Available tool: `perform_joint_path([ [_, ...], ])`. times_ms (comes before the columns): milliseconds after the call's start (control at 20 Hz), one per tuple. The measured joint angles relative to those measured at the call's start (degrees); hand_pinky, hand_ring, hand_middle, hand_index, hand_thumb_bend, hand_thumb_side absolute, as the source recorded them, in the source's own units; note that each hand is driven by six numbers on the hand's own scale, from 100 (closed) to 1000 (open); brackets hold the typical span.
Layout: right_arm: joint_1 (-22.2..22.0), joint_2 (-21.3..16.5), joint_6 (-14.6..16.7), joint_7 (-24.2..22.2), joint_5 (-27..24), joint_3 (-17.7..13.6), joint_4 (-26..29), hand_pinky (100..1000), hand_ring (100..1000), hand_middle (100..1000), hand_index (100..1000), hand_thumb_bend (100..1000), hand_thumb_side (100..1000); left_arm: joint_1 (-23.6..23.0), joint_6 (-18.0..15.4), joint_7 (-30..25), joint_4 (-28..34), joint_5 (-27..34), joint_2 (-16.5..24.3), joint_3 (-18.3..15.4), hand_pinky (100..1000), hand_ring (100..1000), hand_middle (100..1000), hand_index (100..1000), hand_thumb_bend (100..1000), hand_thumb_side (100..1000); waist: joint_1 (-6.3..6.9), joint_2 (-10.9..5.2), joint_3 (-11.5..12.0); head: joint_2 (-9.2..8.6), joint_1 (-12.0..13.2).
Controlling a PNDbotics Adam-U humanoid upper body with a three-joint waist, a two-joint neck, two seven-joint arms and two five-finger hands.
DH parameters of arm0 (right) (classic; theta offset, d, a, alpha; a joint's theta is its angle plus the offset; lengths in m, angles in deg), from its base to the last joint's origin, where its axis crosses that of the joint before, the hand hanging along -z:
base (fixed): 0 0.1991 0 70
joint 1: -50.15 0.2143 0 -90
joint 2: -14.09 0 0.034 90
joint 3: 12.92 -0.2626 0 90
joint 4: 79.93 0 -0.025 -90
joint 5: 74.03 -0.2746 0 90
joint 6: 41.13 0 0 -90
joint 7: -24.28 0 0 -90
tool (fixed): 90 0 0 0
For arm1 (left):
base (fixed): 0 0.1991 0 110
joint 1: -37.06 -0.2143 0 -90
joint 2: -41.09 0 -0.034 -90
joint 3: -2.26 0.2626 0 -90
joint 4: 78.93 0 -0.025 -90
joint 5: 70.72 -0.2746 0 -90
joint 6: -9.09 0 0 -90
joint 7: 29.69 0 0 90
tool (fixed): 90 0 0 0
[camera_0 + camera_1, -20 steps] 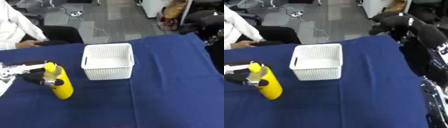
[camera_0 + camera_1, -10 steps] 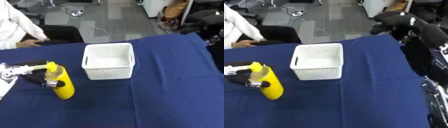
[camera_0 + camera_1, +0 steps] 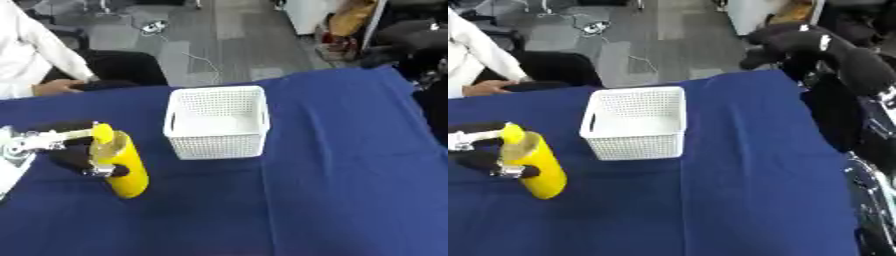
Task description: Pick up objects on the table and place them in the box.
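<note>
Left eye view: a yellow bottle [image 3: 121, 166] stands on the blue table [image 3: 332, 190] at 9 o'clock of the white box [image 3: 217, 121], the left hand [image 3: 70, 149] curled around its upper end. The right hand [image 3: 785, 42], fingers bent and empty, hangs at 2 o'clock; the left palm is hidden.

the yellow bottle [image 3: 122, 169] has shifted slightly toward the white basket [image 3: 218, 122].

I am looking down at a table [image 3: 350, 165] covered in a dark blue cloth. A white perforated plastic basket [image 3: 216, 122] is standing upright on it toward the far middle, open side up. Well to its left, near the table's left edge, a yellow bottle [image 3: 121, 161] is standing on the cloth, its lower end touching the surface.
</note>
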Motion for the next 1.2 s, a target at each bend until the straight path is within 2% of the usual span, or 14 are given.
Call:
perform_joint_path([
  [100,0.1,0.0,0.0,0.0,0.0,0.0,0.0,869,722,780,795,226,1000,0.0,-1.4,3.5,0.2,-0.1,0.0,0.0,100,118,193,403,365,562,-0.01,0.00,0.0,0.00,0.0],
  [300,0.1,0.0,0.0,0.0,0.0,0.0,0.0,869,721,778,794,226,1000,0.0,-4.5,8.9,0.7,-1.4,0.0,0.1,100,100,188,412,333,550,-0.01,0.00,0.0,0.00,0.0],
  [600,0.1,0.0,0.0,0.0,0.0,0.0,0.0,869,722,777,793,224,1000,0.0,-8.1,12.1,1.5,-4.2,0.1,0.4,100,100,173,408,305,565,0.23,-0.02,0.2,0.00,0.0],
  [700,0.0,0.0,0.0,0.0,0.0,0.0,0.0,869,722,776,793,225,1000,0.1,-8.4,12.0,1.6,-4.3,0.1,0.4,100,100,100,400,287,572,0.41,-0.11,0.4,0.00,0.0],
  [950,-0.5,-0.1,0.0,0.0,0.1,0.0,0.0,869,722,775,793,226,1000,0.5,-8.5,13.2,2.8,-1.8,0.7,-0.1,100,100,100,403,307,545,0.70,-0.36,1.2,0.01,0.0],
  [1000,-0.5,-0.2,0.0,0.0,0.1,0.0,0.0,869,722,775,793,225,1000,0.5,-8.4,13.5,3.2,-1.0,0.7,-0.1,100,100,100,406,311,566,0.76,-0.46,1.4,0.01,0.0],
  [1050,-0.7,-0.3,0.0,0.0,0.1,0.0,0.0,870,722,775,793,227,1000,0.5,-8.3,13.7,3.7,-0.2,0.9,-0.2,100,100,100,408,324,533,0.78,-0.61,1.6,0.01,0.0],
  [1200,-1.2,-0.9,-0.1,-0.1,0.4,0.0,0.0,870,721,775,792,228,1000,0.5,-8.2,13.6,5.5,1.8,1.9,-0.1,100,100,100,409,343,523,0.79,-0.78,2.1,0.01,0.0],
])
